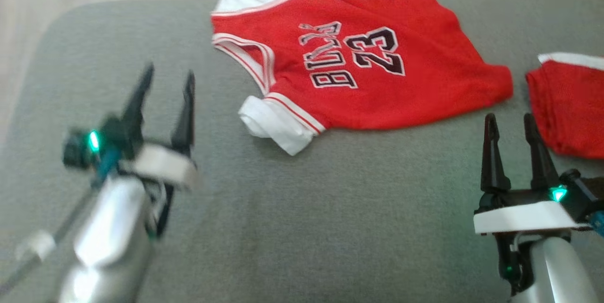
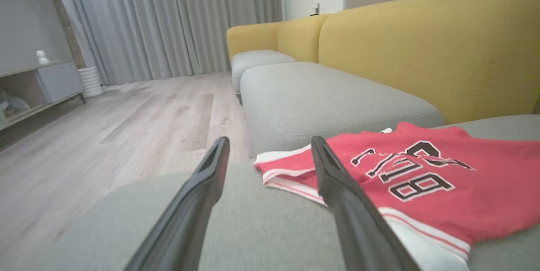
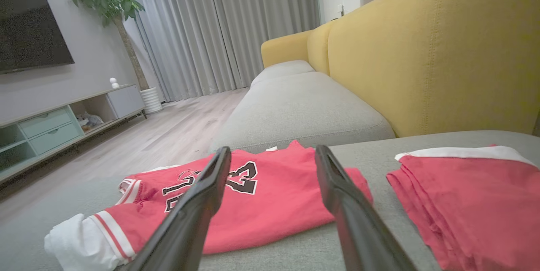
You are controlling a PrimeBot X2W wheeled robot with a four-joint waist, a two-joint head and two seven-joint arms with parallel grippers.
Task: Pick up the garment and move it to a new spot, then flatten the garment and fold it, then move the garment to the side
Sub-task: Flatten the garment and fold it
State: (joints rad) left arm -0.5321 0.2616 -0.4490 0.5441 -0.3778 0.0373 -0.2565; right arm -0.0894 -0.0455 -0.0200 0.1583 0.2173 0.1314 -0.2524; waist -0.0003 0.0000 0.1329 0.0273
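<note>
Head view: the red jersey (image 1: 358, 62) lies spread on the grey sofa cushion (image 1: 330, 208), number side up, with a white-trimmed corner bunched at its near edge. The left gripper (image 1: 170, 71) hovers off to its left, fingers released and empty. The right gripper (image 1: 510, 117) is likewise spread and empty, just beside a second red garment (image 1: 571, 105)

Left wrist view: the jersey lies beyond and right of the parted fingers

Right wrist view: the jersey lies ahead, the yellow backrest (image 3: 422, 60) behind

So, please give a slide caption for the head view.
Open left gripper and right gripper over grey cushion; red jersey lies beyond them, untouched.
</note>
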